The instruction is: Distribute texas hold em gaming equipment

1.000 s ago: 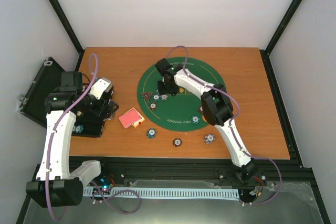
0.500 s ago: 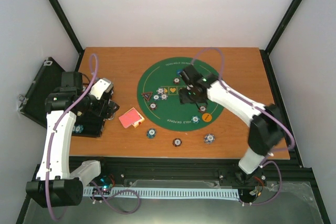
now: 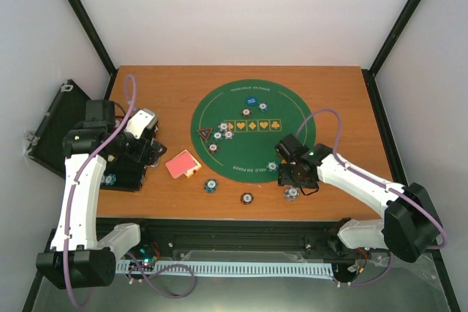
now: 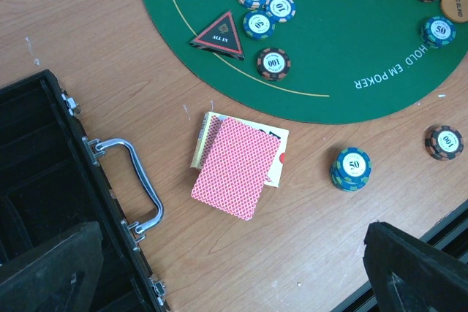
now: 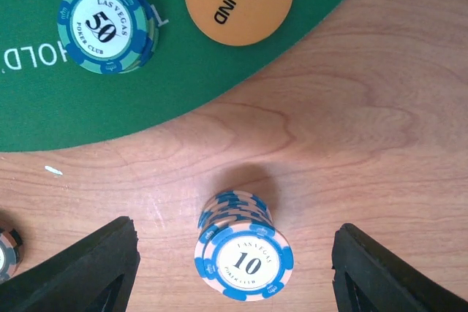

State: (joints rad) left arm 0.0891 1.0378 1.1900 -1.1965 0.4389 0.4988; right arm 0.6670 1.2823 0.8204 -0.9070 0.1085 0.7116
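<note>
**Both tools open over the poker gear**

We see the right tool (image 5: 235, 228) open, its fingers apart on either side of a stack of "10" chips (image 5: 245, 257). The stack stands on the bare tabletop (image 5: 365, 107), just off the green mat (image 5: 73, 115). The left tool (image 4: 234, 231) gapes wide above the red-backed cards (image 4: 238, 166), which lie beside the black case (image 4: 44, 180).

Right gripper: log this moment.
right gripper open | 10-chip stack between its jaws, untouched | left gripper open | card pile beside case
</note>
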